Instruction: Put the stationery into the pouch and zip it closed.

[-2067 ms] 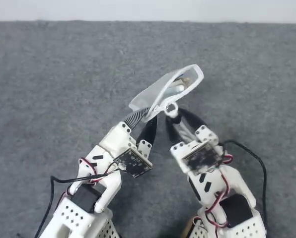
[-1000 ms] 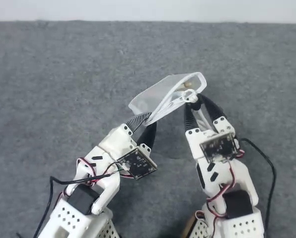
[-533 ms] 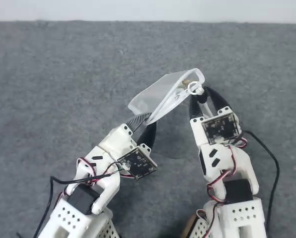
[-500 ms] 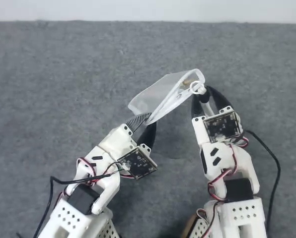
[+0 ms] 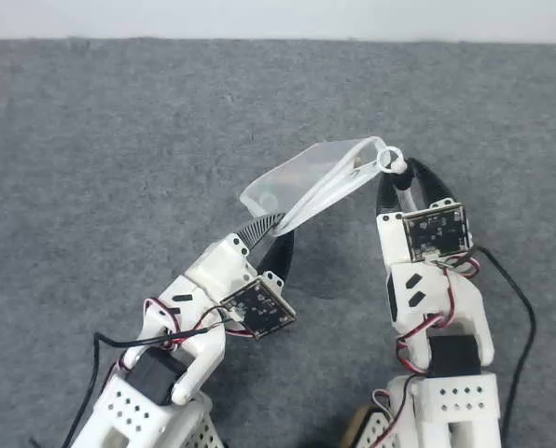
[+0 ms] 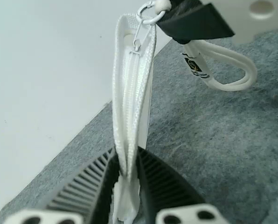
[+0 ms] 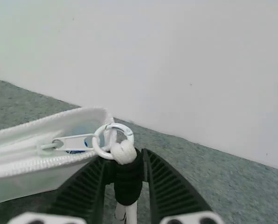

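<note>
**Zip almost home, pouch held up between both arms**

The pouch (image 5: 301, 177) hangs clear of the table (image 5: 119, 140), stretched in a line between the two arms. In the left wrist view its zip (image 6: 129, 98) looks shut along nearly the whole run, and the slider (image 6: 137, 43) sits close to the far corner. We judge the stationery is already inside. All we can make out is a blue patch (image 7: 86, 141) behind the fabric in the right wrist view, so we cannot be sure of that. As we read it, the loading is done and the closing is nearly done. What may be left is a short last stretch of zip at the corner, then setting the pouch down.

The left gripper (image 5: 276, 222) is closed tight on the pouch's near end, with the fabric pinched between its fingers (image 6: 97, 179). The right gripper (image 5: 401, 174) is at the far end, closed on the pull cord (image 7: 123, 152) just behind the pull ring (image 5: 387, 159). Its jaws stand nearly together, with only the cord between them. The ring links straight to the slider, and the line looks taut.
</note>
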Robot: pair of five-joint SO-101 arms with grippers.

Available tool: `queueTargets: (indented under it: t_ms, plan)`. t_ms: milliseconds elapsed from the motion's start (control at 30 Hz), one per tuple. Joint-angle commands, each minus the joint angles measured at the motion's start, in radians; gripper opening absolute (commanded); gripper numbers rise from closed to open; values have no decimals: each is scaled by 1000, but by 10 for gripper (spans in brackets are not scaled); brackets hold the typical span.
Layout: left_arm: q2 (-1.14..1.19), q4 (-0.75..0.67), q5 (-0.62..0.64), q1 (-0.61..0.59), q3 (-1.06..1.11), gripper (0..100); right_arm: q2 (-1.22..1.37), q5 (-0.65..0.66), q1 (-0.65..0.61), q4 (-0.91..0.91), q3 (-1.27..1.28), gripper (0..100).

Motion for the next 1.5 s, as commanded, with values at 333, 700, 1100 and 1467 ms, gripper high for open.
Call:
queueTargets:
  t_ms: [333, 700, 1100, 1467]
  plan:
    - [-3, 40, -5, -12, -25, 7, 41, -74, 97, -45, -94, 7]
    - [-3, 40, -5, -12, -25, 7, 357, -178, 203, -91, -241, 7]
    - [-3, 38, -5, -38, -27, 7, 453, -235, 254, -90, -288, 7]
    - [-3, 38, -3, -38, -27, 7, 456, -315, 312, -88, -288, 7]
